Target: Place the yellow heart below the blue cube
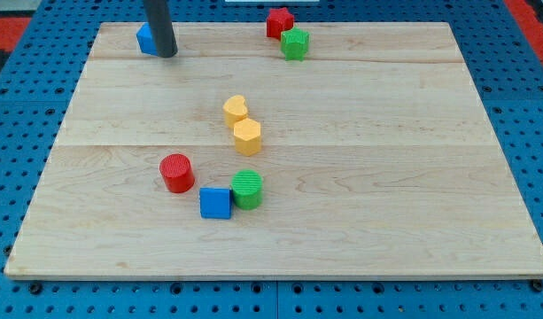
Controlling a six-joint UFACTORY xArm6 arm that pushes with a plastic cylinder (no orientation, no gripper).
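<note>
My tip (167, 53), a bare rod with no pincer to open or close, should leave the far blue block (146, 39), circle above the mid-worktop yellow heart (236, 108), and push it past the yellow hexagon (247, 136) to below the blue cube (215, 203).

Board (386, 177): my tip (167, 54) at the view's top left, touching the blue block (146, 39) on that block's right. Red block (279, 21) at top centre, green block (296, 43) touching it below-right. Yellow heart (236, 109) mid-board, yellow hexagon (247, 136) directly below, touching. Red cylinder (176, 172) lower left; blue cube (215, 203) below-right of it, green cylinder (247, 189) against the cube's right.
</note>
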